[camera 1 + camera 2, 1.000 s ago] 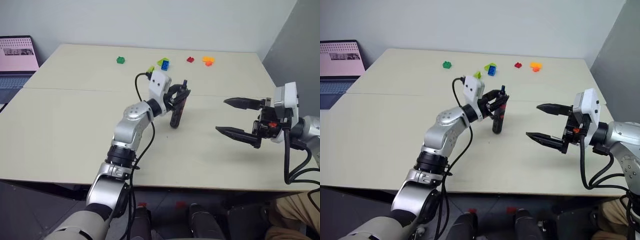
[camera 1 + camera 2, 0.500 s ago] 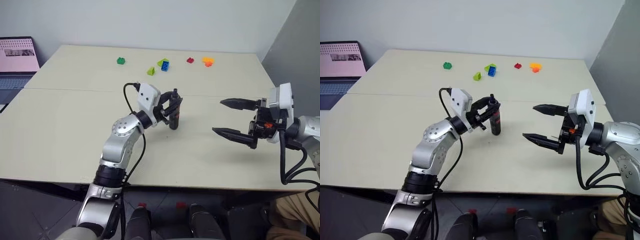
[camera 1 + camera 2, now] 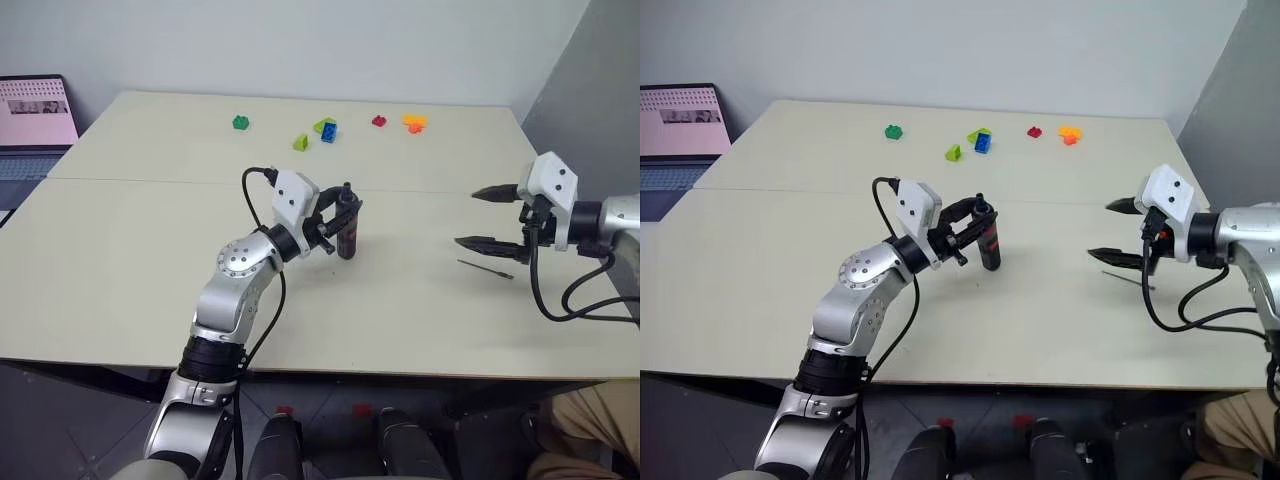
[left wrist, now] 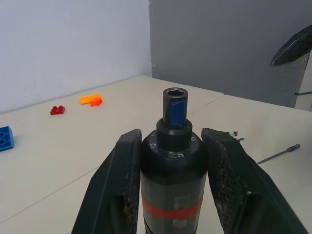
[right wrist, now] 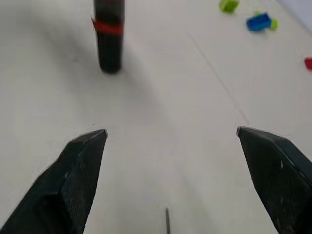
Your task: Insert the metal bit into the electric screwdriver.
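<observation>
The metal bit (image 3: 485,267) lies flat on the desk (image 3: 130,240), just below the right end effector (image 3: 482,217), whose fingers stand wide apart and hold nothing. Well to that end effector's left, the electric screwdriver (image 3: 346,227) stands roughly upright, socket end up, clamped between the fingers of the left end effector (image 4: 171,161). Small coloured bricks (image 3: 328,129) sit beyond it, apparently loose.

Head stereo pair looks down over the bench (image 3: 120,250); wrist cams sit close, low; both wrist views share the electric screwdriver (image 4: 171,161).
</observation>
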Controlling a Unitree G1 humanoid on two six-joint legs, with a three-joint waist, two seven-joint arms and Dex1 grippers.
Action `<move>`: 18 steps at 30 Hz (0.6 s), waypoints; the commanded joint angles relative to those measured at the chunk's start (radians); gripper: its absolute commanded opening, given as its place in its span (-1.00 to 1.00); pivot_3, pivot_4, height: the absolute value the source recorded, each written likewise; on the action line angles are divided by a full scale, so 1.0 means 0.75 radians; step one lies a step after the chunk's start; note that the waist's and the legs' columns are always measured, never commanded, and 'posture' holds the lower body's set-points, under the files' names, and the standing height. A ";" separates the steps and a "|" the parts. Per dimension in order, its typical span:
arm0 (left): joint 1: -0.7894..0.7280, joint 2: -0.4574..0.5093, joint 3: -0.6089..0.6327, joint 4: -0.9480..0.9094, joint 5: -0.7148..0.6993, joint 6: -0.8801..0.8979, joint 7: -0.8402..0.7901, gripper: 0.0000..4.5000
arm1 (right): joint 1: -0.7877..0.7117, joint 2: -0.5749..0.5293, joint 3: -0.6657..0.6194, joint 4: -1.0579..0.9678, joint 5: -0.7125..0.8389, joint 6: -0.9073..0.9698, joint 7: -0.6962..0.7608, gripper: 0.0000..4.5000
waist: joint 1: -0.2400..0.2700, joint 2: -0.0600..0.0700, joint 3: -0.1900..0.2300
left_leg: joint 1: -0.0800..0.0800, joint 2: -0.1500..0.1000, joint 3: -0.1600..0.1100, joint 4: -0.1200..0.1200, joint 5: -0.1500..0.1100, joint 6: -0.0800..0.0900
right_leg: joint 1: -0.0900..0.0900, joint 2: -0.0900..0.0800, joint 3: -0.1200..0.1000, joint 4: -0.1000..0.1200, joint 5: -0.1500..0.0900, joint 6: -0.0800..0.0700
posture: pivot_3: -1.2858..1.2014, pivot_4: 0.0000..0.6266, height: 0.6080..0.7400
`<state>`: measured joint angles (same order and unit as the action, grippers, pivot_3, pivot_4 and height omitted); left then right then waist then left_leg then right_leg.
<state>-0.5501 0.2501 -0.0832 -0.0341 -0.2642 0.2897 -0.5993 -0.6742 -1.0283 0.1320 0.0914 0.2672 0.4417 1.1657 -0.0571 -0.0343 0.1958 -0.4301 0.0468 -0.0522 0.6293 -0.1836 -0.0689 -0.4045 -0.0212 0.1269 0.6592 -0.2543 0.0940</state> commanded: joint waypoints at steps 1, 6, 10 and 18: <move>0.008 0.005 -0.016 -0.034 0.025 -0.010 0.010 -0.30 | -0.175 -0.021 0.202 0.204 -0.217 -0.028 0.180 1.00 | -0.004 0.000 0.000 | 0.000 0.000 0.000 0.000 0.000 0.000 | 0.000 0.000 0.000 0.000 0.000 0.000 | 0.03 -0.52 1.00; 0.011 -0.001 -0.021 -0.030 0.037 -0.021 0.018 -0.30 | -0.342 0.064 0.378 0.466 -0.403 -0.086 0.310 1.00 | -0.005 0.001 0.000 | 0.000 0.000 0.001 -0.001 0.000 0.000 | -0.001 0.000 0.000 0.000 0.001 0.003 | 0.03 -0.52 1.00; 0.007 -0.009 -0.027 -0.018 0.045 -0.033 0.027 -0.30 | -0.440 0.145 0.470 0.715 -0.544 -0.152 0.340 1.00 | -0.003 0.001 0.000 | 0.000 0.000 0.001 -0.001 0.000 0.000 | -0.001 0.000 0.000 -0.001 0.003 0.005 | 0.03 -0.52 1.00; 0.008 -0.016 -0.024 0.009 0.057 -0.063 0.043 -0.30 | -0.616 0.317 0.533 1.165 -0.713 -0.269 0.332 1.00 | -0.007 0.001 0.000 | 0.000 0.000 0.001 -0.001 0.001 -0.002 | 0.000 0.000 0.000 0.000 0.005 0.005 | 0.03 -0.52 1.00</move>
<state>-0.5433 0.2396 -0.1020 -0.0336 -0.2351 0.2512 -0.5774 -1.0947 -0.7960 0.5352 0.8965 -0.2368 0.2678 1.4163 -0.0627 -0.0335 0.1959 -0.4301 0.0467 -0.0517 0.6288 -0.1829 -0.0701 -0.4048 -0.0214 0.1269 0.6593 -0.2503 0.0964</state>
